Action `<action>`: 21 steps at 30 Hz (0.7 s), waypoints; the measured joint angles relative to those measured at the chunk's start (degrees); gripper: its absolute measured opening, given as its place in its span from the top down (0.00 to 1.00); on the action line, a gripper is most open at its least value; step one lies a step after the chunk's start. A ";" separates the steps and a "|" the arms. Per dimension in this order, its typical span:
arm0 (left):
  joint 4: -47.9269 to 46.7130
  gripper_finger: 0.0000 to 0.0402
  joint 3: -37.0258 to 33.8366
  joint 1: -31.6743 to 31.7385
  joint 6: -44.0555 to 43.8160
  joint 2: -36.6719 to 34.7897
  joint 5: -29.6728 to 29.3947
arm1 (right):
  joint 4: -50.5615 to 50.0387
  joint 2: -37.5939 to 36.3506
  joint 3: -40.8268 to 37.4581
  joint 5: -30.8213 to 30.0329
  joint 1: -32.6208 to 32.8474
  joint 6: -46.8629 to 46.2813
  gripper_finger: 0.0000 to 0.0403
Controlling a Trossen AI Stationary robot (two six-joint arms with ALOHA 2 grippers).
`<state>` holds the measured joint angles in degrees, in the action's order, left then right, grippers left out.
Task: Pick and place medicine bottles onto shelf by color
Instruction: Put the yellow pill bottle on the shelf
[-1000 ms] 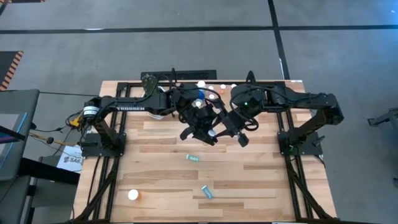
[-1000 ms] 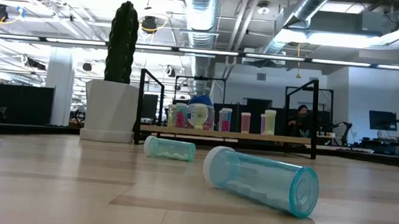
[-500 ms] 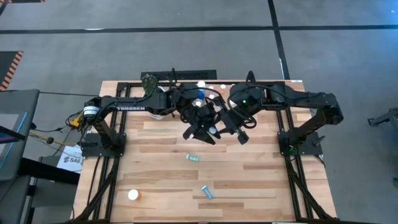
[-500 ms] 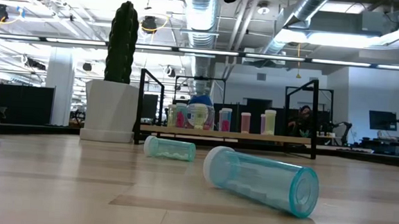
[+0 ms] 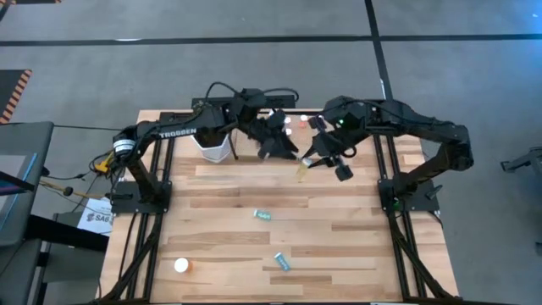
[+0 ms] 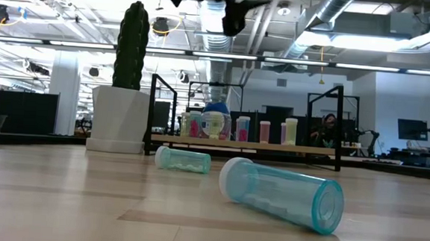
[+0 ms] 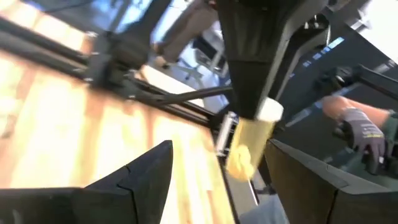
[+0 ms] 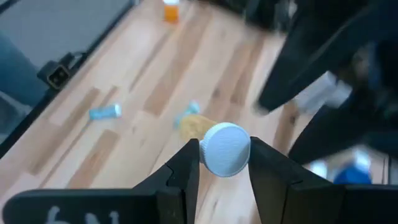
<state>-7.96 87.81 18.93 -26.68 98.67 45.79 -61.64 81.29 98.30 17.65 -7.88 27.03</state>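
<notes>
Handover looking complete. Both arms were bunched over mid-table half a second ago; now their grippers are still close together.

- Left gripper (image 5: 275, 144) is hanging back toward the shelf (image 5: 246, 101) with its jaws spread wide. They were shut a second ago. In its wrist view, the two dark fingers (image 7: 146, 174) are standing well apart with the yellow bottle showing between them.
- Yellow bottle (image 5: 302, 172) is now hanging from the right gripper (image 5: 320, 159) alone, above the table and just in front of the shelf. It is touching neither.
- Right gripper (image 8: 225, 150) is sitting narrow, pinching the bottle by its white cap. Both pads are pressing the cap's sides and the yellow body (image 8: 194, 126) is hanging below it. The left wrist view is showing the same thing from the side: bottle (image 7: 249, 146) dangling, cap uppermost.

Meaning for the task: this bottle is changing hands, not landing yet. My reading is that the right arm is taking it to the shelf end it can reach, beside bottles of matching colour (a yellowish one (image 6: 291, 130) is already standing there in the low view).

Still waiting on the table:
- two teal bottles (image 5: 262, 214) (image 5: 281, 262), lying down
- one orange bottle (image 5: 181, 266) near the front left corner
</notes>
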 joint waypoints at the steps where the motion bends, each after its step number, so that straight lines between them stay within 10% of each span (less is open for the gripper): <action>1: -0.59 0.40 0.00 0.88 -0.04 0.00 -0.04 | -1.76 -0.25 -0.02 -0.43 -0.89 -0.41 0.67; 11: -5.28 0.40 0.00 1.53 -2.62 -0.42 7.57 | -5.22 0.14 -5.48 -5.55 -15.02 0.14 0.67; 21: -5.06 0.40 0.00 -1.32 -6.40 -7.72 4.63 | 13.37 2.05 -17.37 -9.87 -26.50 -5.57 0.67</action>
<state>-13.01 87.81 17.61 -33.07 90.95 50.41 -48.26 83.34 80.93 7.77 -34.38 21.46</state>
